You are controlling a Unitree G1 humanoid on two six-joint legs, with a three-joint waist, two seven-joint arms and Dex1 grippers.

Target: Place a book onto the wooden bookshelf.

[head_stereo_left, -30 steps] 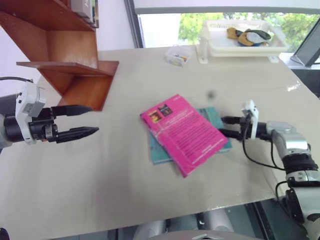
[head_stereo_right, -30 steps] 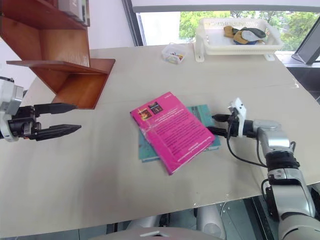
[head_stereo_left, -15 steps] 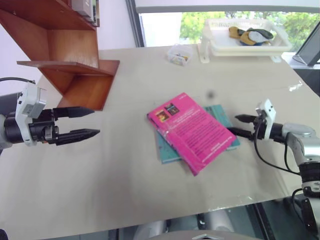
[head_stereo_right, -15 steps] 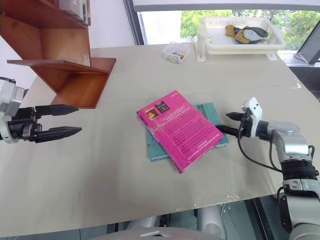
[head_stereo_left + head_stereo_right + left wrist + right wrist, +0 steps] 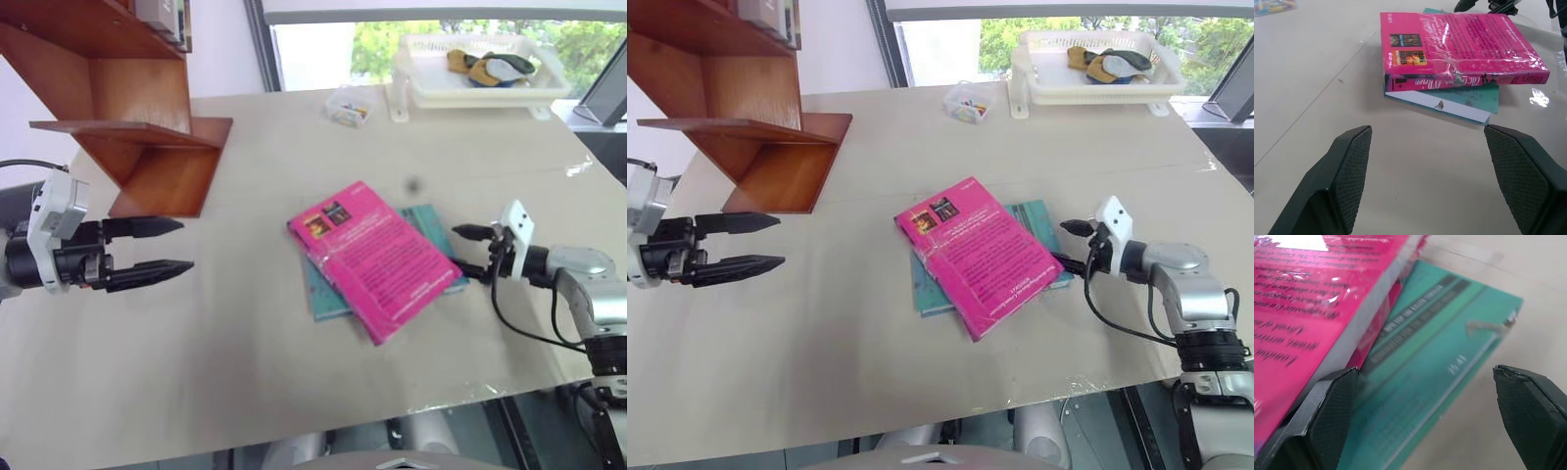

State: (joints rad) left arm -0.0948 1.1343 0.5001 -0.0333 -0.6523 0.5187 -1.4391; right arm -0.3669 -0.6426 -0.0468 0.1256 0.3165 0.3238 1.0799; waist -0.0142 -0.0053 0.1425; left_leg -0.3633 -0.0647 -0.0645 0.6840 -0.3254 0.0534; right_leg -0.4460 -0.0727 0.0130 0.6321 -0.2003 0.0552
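The book [image 5: 374, 257] lies flat at mid-table on a teal book [image 5: 431, 235], well right of the shelf [image 5: 127, 127]; the right gripper [image 5: 472, 251], fingers apart, stands at its right edge, probably to grasp, while the left gripper [image 5: 157, 250] waits open and empty at left.

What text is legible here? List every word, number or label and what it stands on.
Nothing can be quoted with confidence.
The book, cover: rows of dark print, too small to read.
Its spine: pale lettering, too blurred to read.
Teal book, cover: dark lines of print and a small number, too blurred to read.
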